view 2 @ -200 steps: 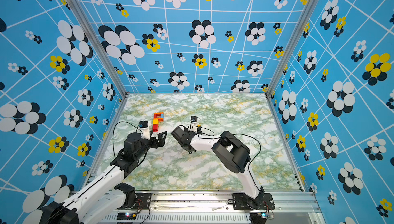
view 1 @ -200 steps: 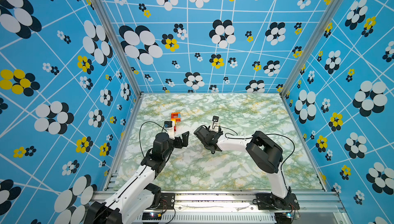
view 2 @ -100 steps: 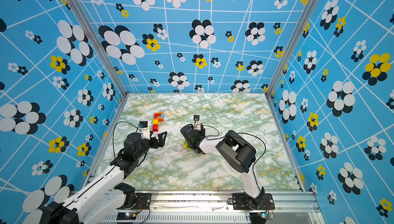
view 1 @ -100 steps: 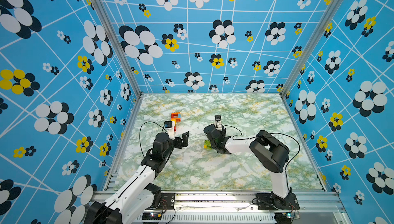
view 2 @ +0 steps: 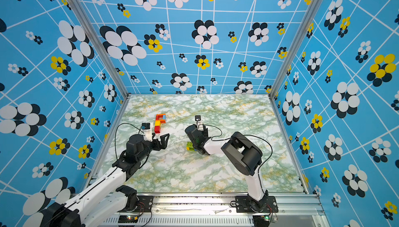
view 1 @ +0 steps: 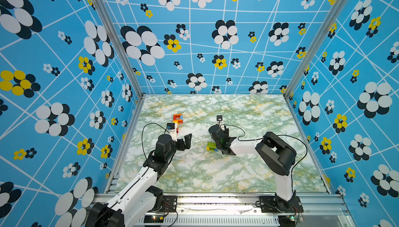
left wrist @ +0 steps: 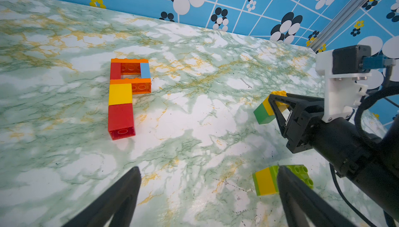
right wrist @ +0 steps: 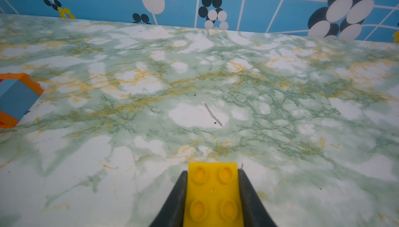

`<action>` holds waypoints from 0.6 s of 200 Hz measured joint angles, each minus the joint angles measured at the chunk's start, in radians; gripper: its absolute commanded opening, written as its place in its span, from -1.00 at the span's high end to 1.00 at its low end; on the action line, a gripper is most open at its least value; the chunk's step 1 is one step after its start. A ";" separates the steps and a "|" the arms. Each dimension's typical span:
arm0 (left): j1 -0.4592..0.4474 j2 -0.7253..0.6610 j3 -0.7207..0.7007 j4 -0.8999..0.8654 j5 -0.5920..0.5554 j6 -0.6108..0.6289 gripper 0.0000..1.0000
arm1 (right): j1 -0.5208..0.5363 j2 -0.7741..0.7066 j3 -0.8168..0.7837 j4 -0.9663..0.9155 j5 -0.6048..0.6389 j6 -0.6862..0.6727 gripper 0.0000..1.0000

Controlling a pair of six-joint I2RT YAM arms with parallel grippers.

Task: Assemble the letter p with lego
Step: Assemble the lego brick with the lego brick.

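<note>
A flat letter-shaped lego assembly [left wrist: 127, 94] of orange, red, yellow and light blue bricks lies on the marble table, seen in both top views [view 1: 178, 120] [view 2: 160, 121]. My right gripper [left wrist: 274, 102] [right wrist: 212, 171] is shut on a yellow lego brick [right wrist: 212, 193] that has a green brick [left wrist: 262, 113] stuck to it, held just above the table. A loose lime and yellow lego stack [left wrist: 265, 180] [view 1: 211, 146] [view 2: 190, 146] rests on the table beside it. My left gripper [left wrist: 208, 169] [view 1: 186, 142] is open and holds nothing, between the assembly and the loose stack.
The marble table [view 1: 216, 171] is boxed in by blue flowered walls [view 1: 194, 42] on three sides, with aluminium corner posts [view 1: 302, 63]. The right arm's elbow [view 1: 276, 154] stands over the table's right half. A metal rail [view 1: 216, 200] runs along the front edge.
The right arm has drawn back to the right with its brick, uncovering the loose lime and yellow stack on the table. The left arm has not moved.
</note>
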 measured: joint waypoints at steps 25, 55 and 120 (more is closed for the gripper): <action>0.000 0.004 0.000 0.000 0.000 0.000 -0.99 | 0.000 -0.005 0.000 -0.049 -0.022 -0.007 -0.10; 0.000 0.004 0.000 0.000 0.000 0.000 -1.00 | 0.000 -0.005 0.007 -0.097 -0.028 0.000 -0.35; 0.000 0.009 0.000 0.000 0.000 0.000 -1.00 | -0.002 -0.100 0.008 -0.153 -0.080 0.003 -0.51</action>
